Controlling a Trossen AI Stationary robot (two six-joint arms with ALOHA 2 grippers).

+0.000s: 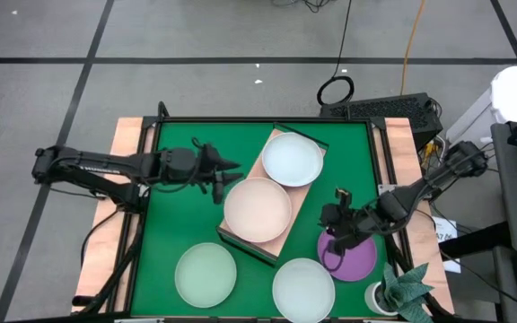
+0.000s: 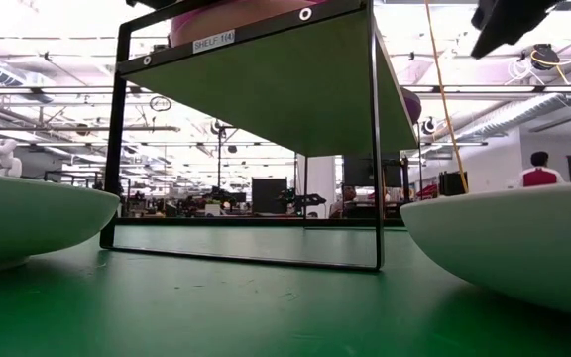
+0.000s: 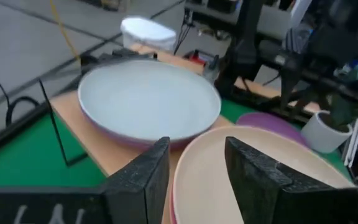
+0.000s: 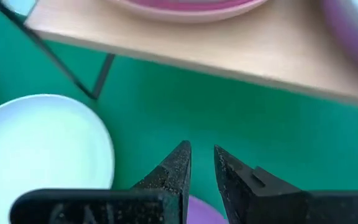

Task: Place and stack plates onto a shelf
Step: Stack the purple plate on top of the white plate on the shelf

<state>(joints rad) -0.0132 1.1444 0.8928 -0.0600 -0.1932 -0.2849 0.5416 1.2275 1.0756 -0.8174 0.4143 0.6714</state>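
Left gripper (image 1: 232, 177) hovers at the cream plate's (image 1: 258, 209) rim on the shelf (image 1: 268, 152), fingers (image 3: 143, 180) spread apart, both just outside the rim. A whitish blue plate (image 1: 292, 159) sits beside it. Right gripper (image 1: 339, 209), fingers nearly together and empty, hangs above the purple plate (image 1: 355, 260) on the green mat (image 1: 187, 215)

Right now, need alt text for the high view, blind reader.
Seen from above, a wooden shelf on a green mat carries a whitish-blue plate and a cream plate. The left gripper, open, sits at the cream plate's edge; the right gripper hovers by a purple plate. Two pale plates lie in front.
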